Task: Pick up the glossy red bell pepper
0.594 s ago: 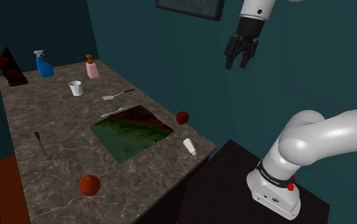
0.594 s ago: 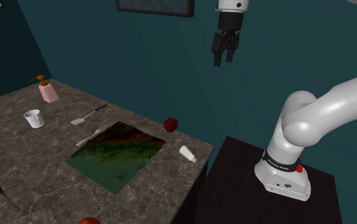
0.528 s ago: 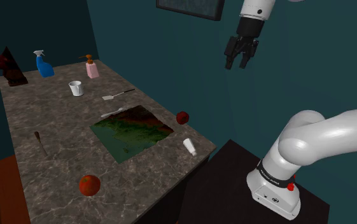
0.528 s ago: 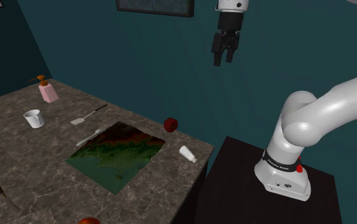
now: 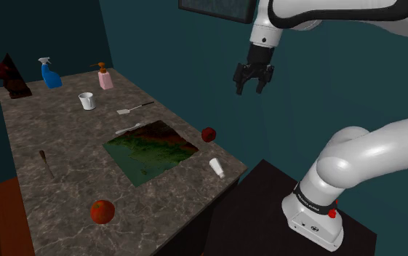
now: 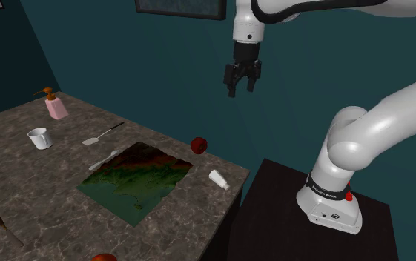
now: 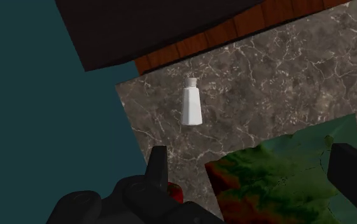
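I've got the all-black two-finger claw [image 5: 252, 78] hanging high in front of the teal wall, well above the end of the counter nearest the dark box stand [image 5: 268, 198]. The fingers are spread wide with nothing between them.

Looking down through the wrist cam, the small dark red glossy bell pepper [image 7: 174, 193] peeks out right beside one finger, partly hidden by the hand. In the shoulder view it sits at the wall-side edge of the grey veined marble-look counter [image 5: 57, 138], just off the corner of a green and reddish-brown rectangular panel [image 5: 151, 149].

A little white shaker [image 5: 217, 168] lies on its side near the counter's corner closest to the stand, apart from the pepper. An orange-red round fruit [image 5: 102, 212] sits well away, near the front edge. At the far end there's a white mug [image 5: 86, 101], a pink pump bottle [image 5: 105, 77] and a blue spray bottle [image 5: 49, 73].
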Tool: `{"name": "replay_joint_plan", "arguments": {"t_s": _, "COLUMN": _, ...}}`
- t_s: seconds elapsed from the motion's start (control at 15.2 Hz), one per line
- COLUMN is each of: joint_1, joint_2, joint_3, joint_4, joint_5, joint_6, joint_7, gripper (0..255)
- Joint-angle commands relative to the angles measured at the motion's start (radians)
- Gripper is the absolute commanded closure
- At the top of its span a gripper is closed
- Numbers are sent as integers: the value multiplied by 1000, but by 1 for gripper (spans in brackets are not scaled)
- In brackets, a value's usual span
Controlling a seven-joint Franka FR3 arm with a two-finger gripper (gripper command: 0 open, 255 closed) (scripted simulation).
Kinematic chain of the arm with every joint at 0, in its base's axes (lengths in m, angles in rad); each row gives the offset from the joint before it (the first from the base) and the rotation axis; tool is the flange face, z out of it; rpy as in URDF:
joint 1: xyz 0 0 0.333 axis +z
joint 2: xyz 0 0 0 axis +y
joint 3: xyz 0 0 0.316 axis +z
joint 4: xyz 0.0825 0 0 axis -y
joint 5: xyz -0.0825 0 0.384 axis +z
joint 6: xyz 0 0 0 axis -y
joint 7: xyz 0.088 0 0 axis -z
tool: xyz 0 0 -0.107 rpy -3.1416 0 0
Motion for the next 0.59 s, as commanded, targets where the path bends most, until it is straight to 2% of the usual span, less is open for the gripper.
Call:
{"name": "replay_joint_plan", "arguments": {"t_s": 0.0, "joint_1": -8, "joint_2": 54, "joint_3": 32, "joint_4": -18, "joint_5": 8, "joint_6": 74, "joint_7": 61, "gripper": 0}}
{"name": "replay_joint_plan", "arguments": {"t_s": 0.53, "joint_1": -56, "joint_2": 296, "joint_3": 108, "joint_4": -42, "joint_5": -8, "joint_6": 325, "joint_7": 267, "gripper": 0}}
